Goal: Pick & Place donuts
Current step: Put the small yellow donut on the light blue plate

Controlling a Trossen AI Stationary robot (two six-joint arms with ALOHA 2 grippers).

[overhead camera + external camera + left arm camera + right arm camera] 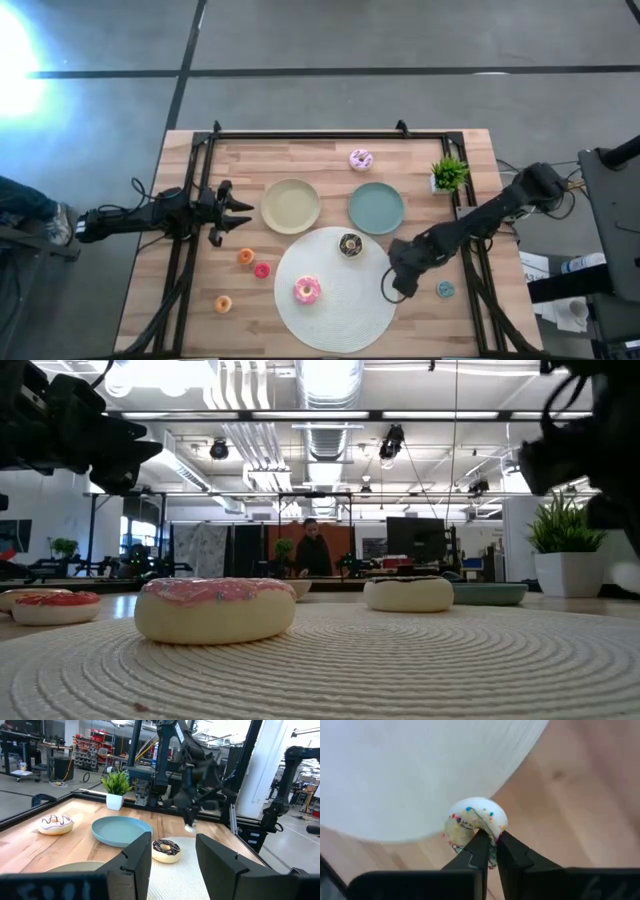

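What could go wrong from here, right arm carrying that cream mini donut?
1. The right gripper pinches the cream mini donut only by its rim, so it might twist or slip out above the edge of the white mat.
2. A drop there could roll it off the mat onto the table near the blue mini donut.
3. The left gripper waits open by the beige plate, little risk.

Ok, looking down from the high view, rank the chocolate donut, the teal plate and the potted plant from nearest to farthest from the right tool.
Measured from the right tool, shut on a cream mini donut at the white mat's right edge:
1. Chocolate donut, on the mat's far part, left of the tool.
2. Teal plate, just beyond the mat.
3. Potted plant, at the table's far right.
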